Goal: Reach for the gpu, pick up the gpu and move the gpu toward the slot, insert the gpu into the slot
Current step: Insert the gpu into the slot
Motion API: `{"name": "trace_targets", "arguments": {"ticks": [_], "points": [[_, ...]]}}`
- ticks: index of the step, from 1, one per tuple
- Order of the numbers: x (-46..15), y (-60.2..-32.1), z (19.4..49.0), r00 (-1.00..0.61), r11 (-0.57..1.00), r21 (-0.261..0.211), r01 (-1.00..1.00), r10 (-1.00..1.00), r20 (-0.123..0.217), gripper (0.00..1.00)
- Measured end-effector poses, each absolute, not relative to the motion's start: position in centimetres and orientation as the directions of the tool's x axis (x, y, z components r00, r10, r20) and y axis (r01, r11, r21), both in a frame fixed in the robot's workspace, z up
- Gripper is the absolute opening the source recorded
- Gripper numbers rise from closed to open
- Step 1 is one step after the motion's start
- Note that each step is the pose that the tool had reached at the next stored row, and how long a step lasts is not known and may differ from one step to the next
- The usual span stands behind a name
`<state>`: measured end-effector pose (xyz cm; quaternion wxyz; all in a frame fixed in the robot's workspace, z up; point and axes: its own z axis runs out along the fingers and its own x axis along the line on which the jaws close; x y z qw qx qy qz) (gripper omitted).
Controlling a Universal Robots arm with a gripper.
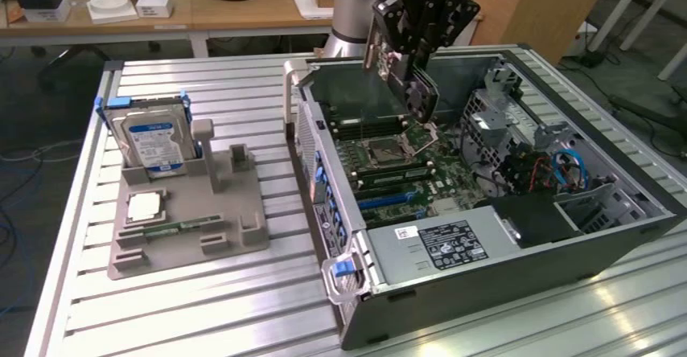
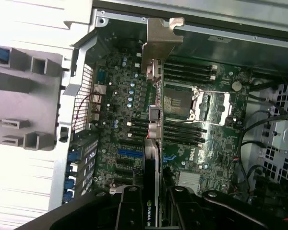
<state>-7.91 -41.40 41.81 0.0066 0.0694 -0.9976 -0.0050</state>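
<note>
While the black robot gripper (image 1: 414,51) is clamped on the gpu (image 1: 421,96), a thin dark circuit card with a silver end bracket, the card hangs over the open grey computer case (image 1: 483,268). Its long axis lies roughly level over the green motherboard (image 1: 440,172), well above the square processor socket (image 1: 378,152). Lower on the board, toward the exterior view's bottom, the blue slots (image 1: 387,200) lie apart from it. I judge the card is not yet aligned along them.
</note>
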Motion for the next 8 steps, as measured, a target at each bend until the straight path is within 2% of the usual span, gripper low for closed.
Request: {"name": "trace_targets", "arguments": {"ticks": [8], "points": [[-7.90,-41.40,41.80,-0.961,0.962,0.011,-0.274,-0.275,0.012,0.26]]}}
